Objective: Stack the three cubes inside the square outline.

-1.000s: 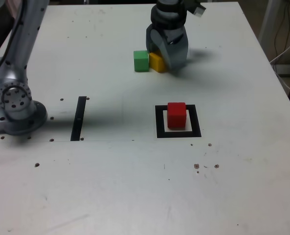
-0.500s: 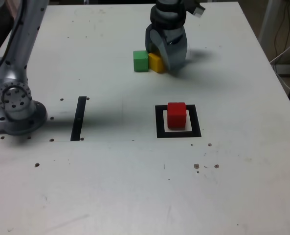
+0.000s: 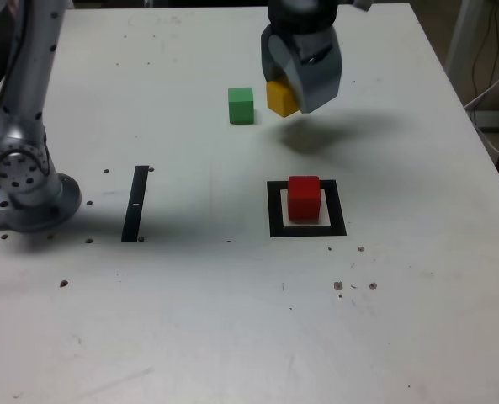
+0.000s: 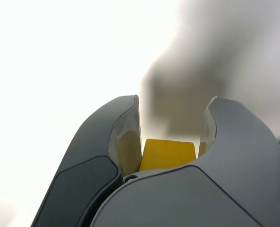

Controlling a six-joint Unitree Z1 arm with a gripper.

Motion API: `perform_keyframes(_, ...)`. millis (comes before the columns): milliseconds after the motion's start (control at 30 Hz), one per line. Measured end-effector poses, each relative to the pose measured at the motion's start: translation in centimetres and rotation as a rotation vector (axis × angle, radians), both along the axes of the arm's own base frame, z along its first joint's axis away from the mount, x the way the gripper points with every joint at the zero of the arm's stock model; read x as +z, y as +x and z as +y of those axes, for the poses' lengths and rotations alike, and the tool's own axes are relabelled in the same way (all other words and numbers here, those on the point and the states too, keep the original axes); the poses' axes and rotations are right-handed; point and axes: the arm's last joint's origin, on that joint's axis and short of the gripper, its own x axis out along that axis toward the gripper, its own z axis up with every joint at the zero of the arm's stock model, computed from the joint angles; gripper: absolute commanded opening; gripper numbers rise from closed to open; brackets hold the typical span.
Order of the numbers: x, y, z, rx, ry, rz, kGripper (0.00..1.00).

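Note:
My gripper (image 3: 288, 94) is shut on the yellow cube (image 3: 279, 98) and holds it in the air above the table's far part; its shadow falls on the table below. The wrist view shows the same yellow cube (image 4: 167, 154) clamped between the two grey fingers (image 4: 125, 137) of the gripper (image 4: 173, 127). The green cube (image 3: 241, 105) rests alone on the table, just to the exterior view's left of the held cube. Nearer the front, the red cube (image 3: 304, 198) sits in the pale centre of the black square outline (image 3: 275, 212).
A narrow black tape strip (image 3: 135, 203) lies on the exterior view's left. The arm's grey base (image 3: 23, 181) stands at the left edge. Cables (image 3: 493, 93) hang beyond the table's right edge. Small dark specks dot the white tabletop (image 3: 232, 320).
The gripper has risen from the table with the yellow cube, lifting it away from the green cube's side. The green and red cubes have not moved.

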Motion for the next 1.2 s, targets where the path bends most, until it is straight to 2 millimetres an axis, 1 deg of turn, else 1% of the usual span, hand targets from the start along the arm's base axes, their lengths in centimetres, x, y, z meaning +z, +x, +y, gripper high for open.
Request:
perform_keyframes(67,0.7,0.0,-1.3,-0.016,-0.001,-0.005,0.33)
perform_keyframes(167,1.0,0.2,-3.2,-0.039,-0.007,0.0,0.33)
perform_keyframes(267,1.7,0.3,-5.9,-0.08,-0.016,0.0,0.33)
perform_keyframes(333,2.2,0.4,-7.2,-0.105,-0.018,-0.013,0.33)
perform_keyframes(433,2.4,0.4,-8.6,-0.123,-0.023,0.003,0.33)
perform_keyframes(567,3.0,0.7,-12.1,-0.187,-0.026,-0.005,0.33)
perform_keyframes(700,3.1,0.6,-13.4,-0.203,-0.028,0.001,0.33)
perform_keyframes(833,3.1,0.6,-15.5,-0.243,-0.027,-0.004,0.33)
perform_keyframes(1100,2.2,0.5,-17.0,-0.276,-0.015,-0.017,0.33)
perform_keyframes(1200,1.4,0.4,-16.9,-0.291,0.001,-0.011,0.33)
